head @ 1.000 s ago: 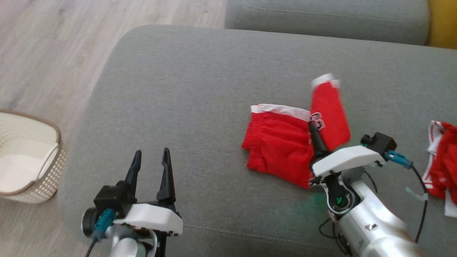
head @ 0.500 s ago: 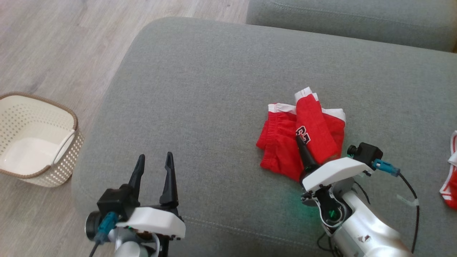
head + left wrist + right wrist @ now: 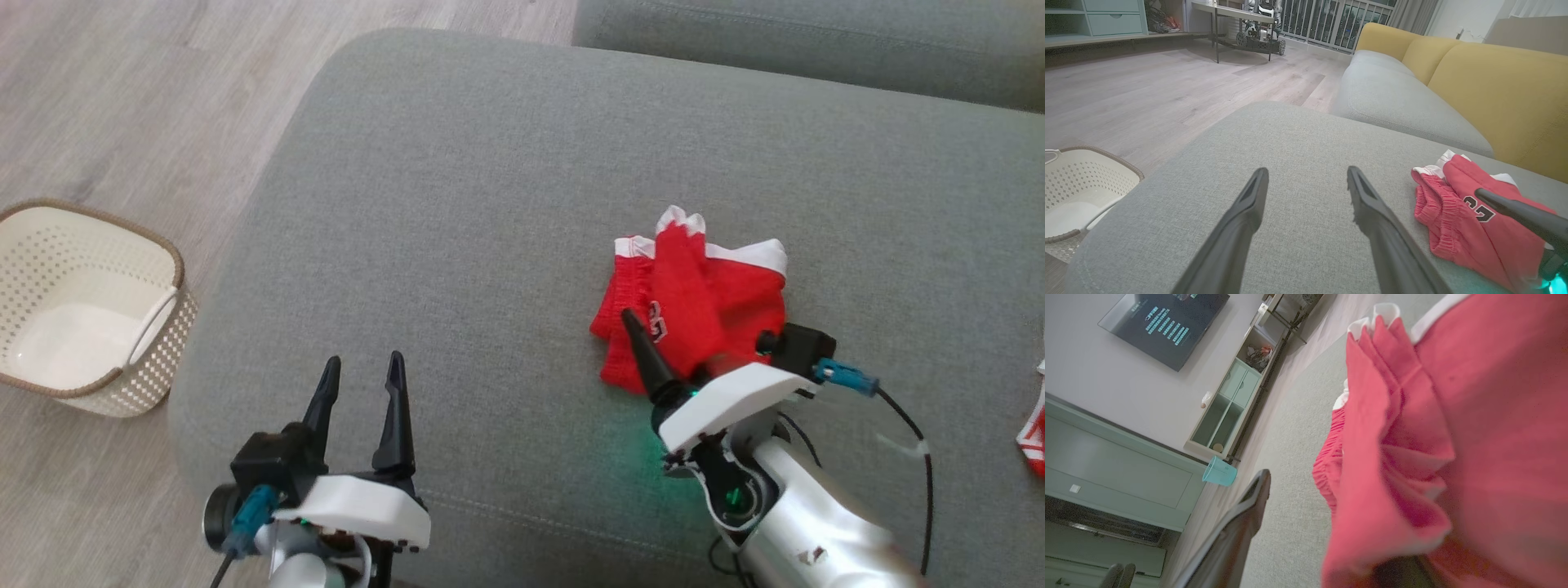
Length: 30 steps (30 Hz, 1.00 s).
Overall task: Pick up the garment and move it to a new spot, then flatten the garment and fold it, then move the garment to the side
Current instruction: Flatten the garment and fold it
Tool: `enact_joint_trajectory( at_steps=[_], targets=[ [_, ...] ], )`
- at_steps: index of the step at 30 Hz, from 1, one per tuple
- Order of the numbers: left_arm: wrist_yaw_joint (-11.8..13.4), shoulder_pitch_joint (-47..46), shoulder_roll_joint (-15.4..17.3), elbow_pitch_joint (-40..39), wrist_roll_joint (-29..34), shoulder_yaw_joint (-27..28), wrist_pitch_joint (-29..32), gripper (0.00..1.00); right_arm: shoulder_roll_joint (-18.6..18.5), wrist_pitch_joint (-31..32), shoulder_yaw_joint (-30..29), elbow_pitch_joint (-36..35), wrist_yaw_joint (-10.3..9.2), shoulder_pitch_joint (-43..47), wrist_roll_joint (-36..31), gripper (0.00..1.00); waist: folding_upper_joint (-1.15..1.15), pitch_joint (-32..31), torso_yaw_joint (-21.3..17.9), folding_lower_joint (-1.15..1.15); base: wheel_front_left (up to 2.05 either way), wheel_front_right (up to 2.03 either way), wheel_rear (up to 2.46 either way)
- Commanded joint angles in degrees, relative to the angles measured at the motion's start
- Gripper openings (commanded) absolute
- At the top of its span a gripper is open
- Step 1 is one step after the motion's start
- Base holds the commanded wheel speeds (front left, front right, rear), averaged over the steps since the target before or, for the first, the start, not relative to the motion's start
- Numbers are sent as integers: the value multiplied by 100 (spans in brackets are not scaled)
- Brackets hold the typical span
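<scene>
Remote inspection, one moment. I find the garment [image 3: 702, 310], red shorts with white trim and a number patch, lying bunched on the grey sofa cushion [image 3: 457, 204], toward its right half and well short of the front edge; one leg is folded across the body of the cloth, white cuffs pointing away from the robot.

Right gripper [image 3: 665, 331]: I see it at the near edge of the garment, wrist low over the cushion; one dark finger [image 3: 641, 351] lies along the left border of the cloth, its tip just beside the number patch. From the right wrist camera that finger stands apart from the fabric with bare cushion showing between them; the other finger is buried under a red fold (I can make out just a dark shape at the bottom). I judge the jaws spread and nothing pinched between them; the cloth drapes over one side and is not held.

Left gripper [image 3: 364, 363]: spread wide over bare cushion, near the front left, well apart from the garment; nothing between its fingers.

Other items noted: a pale perforated basket [image 3: 175, 269] on the wooden floor [image 3: 122, 98], left of the sofa; a second red-and-white cloth [image 3: 1035, 437] at the far right edge.
</scene>
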Motion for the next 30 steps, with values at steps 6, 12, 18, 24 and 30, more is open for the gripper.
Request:
enact_joint_trajectory(
  at_steps=[6, 12, 18, 24, 30],
  targets=[
    [51, -263, 27, -161, -38, 117, -70, 100, 90, -53, 162, -362, -1, -244, -480, 100, 0, 38, 56, 0, 0, 0, 0],
    [60, -256, 27, -151, -59, 101, -70, 100, 90, -53, -19, -407, -1, -156, -1030, 100, 0, 28, 82, 0, 0, 0, 0],
    [64, -288, 27, -145, -73, 87, -70, 100, 90, 155, 439, 140, -1, -176, -880, 100, 0, 39, 70, 0, 0, 0, 0],
    [78, -296, 27, -142, -60, 121, -70, 100, 90, 150, 691, 278, -1, -309, -507, 100, 0, 5, -68, 0, 0, 0, 0],
    [65, -284, 27, -188, -8, 241, -70, 100, 90, 4, 519, 79, -1, -502, -318, 100, 0, -107, -427, 0, 0, 0, 0]
  ],
)
